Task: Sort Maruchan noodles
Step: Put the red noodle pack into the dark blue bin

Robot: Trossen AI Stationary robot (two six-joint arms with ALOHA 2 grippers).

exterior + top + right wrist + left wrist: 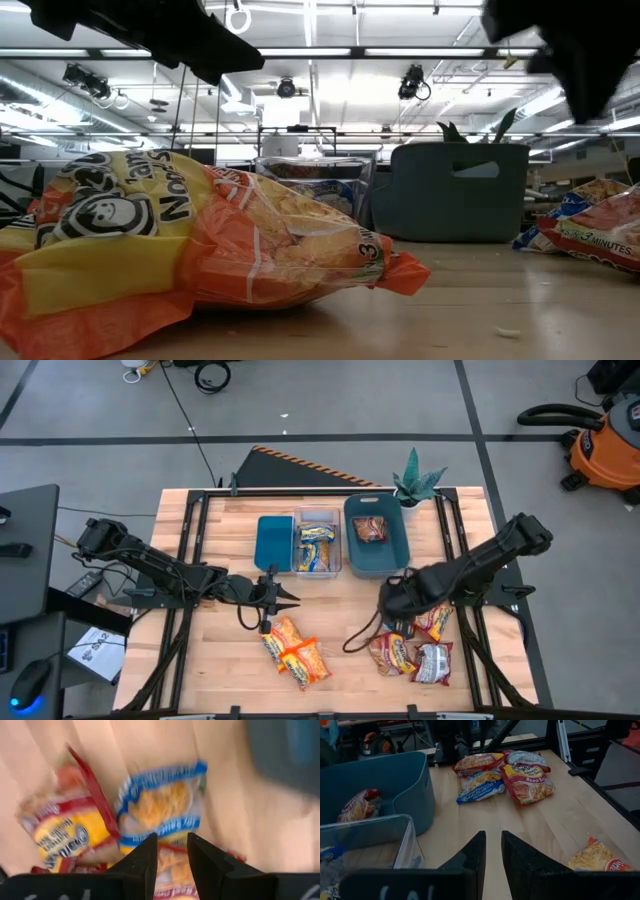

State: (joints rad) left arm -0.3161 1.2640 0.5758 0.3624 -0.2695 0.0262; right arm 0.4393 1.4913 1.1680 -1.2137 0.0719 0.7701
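Left gripper [492,851] jaws slightly parted, empty; right gripper [172,851] likewise, seemingly above Maruchan noodles [159,800].

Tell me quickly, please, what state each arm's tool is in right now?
Left tool: open, empty, above bare table near the clear bin.
Right tool: open, holding nothing, over the blue-edged Maruchan packet.

Wooden table [330,690] with black frame | teal lid [273,543] lying flat beside clear bin [318,545] | teal bin [376,536] just right of clear bin | small green plant [417,482] at far right corner | orange shop vacuum [606,445] on grey floor, upper right | hazard-striped board [305,468] behind table
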